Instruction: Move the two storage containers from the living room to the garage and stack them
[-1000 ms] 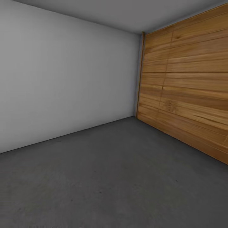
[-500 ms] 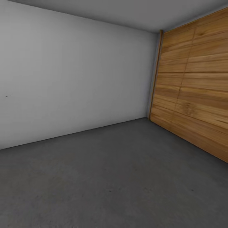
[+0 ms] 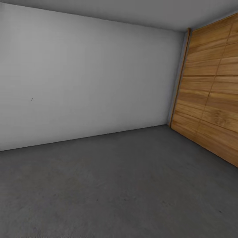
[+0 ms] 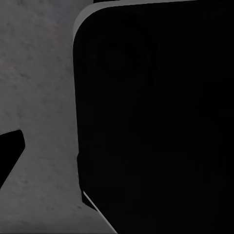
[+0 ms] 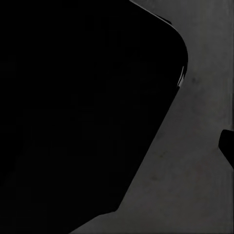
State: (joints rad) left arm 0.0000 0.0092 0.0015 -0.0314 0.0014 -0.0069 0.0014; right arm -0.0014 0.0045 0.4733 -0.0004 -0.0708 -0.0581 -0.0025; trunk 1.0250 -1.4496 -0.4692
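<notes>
Neither hand's state can be told: dark robot bodywork (image 4: 156, 117) blocks both wrist views above the concrete floor (image 3: 119, 185). Ahead in the garage: a grey-white wall (image 3: 86, 76) and plank door (image 3: 211, 96).

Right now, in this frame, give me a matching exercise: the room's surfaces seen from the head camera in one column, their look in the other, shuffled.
Column one:
1. wall
2. floor
3. wide door
4. ceiling

Column two:
A. horizontal wooden planks, at the right of the head view
B. dark grey, speckled concrete
C. plain grey-white, upright, meeting the planks at a corner
D. grey strip along the top of the head view

Pairs: 1-C, 2-B, 3-A, 4-D.
</notes>
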